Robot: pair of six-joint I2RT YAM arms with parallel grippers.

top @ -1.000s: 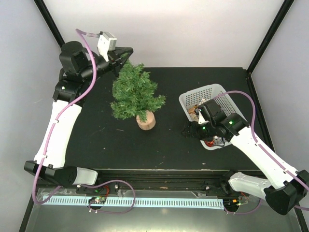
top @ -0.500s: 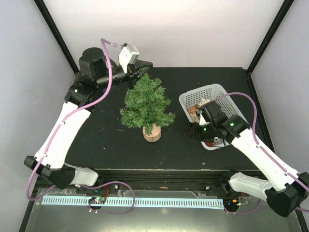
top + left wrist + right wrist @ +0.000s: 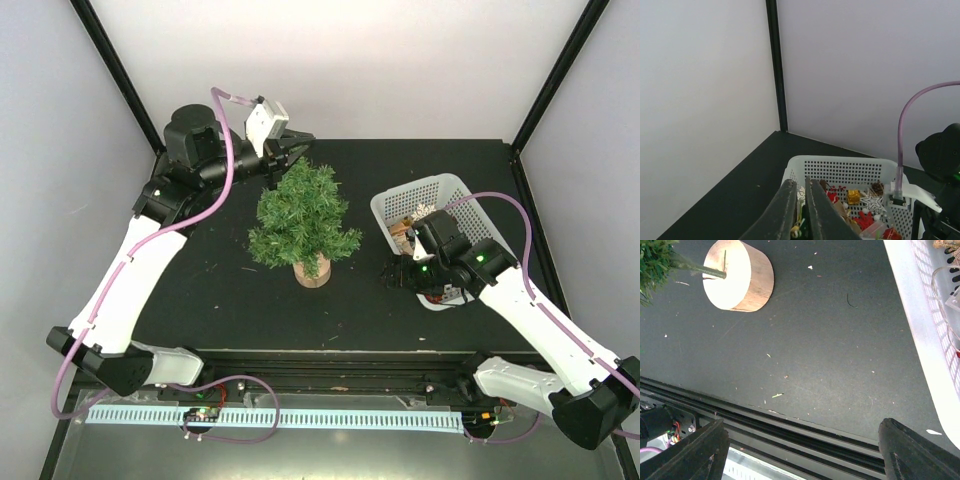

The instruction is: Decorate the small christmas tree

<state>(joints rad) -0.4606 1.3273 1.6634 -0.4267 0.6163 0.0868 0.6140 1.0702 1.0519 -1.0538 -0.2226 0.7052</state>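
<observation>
The small christmas tree (image 3: 300, 213) stands upright on its light-wood stump (image 3: 313, 271) in the middle of the black table. My left gripper (image 3: 286, 160) is shut on the tree's top; in the left wrist view the fingers (image 3: 788, 210) pinch a green sprig (image 3: 805, 220) and the gripper (image 3: 800, 183) points towards the basket. My right gripper (image 3: 398, 272) is open and empty, low over the table between the stump and the basket. In the right wrist view it (image 3: 802, 447) spans wide, with the stump (image 3: 737, 275) at top left.
A white mesh basket (image 3: 440, 183) of ornaments stands at the right; it also shows in the left wrist view (image 3: 840, 161) with a gold box, stars and red pieces inside, and its wall shows in the right wrist view (image 3: 920, 325). The table's front rail runs below the right gripper.
My left arm has carried the tree by its top to the right, towards the table's middle, then slightly back. The right arm has barely moved.
</observation>
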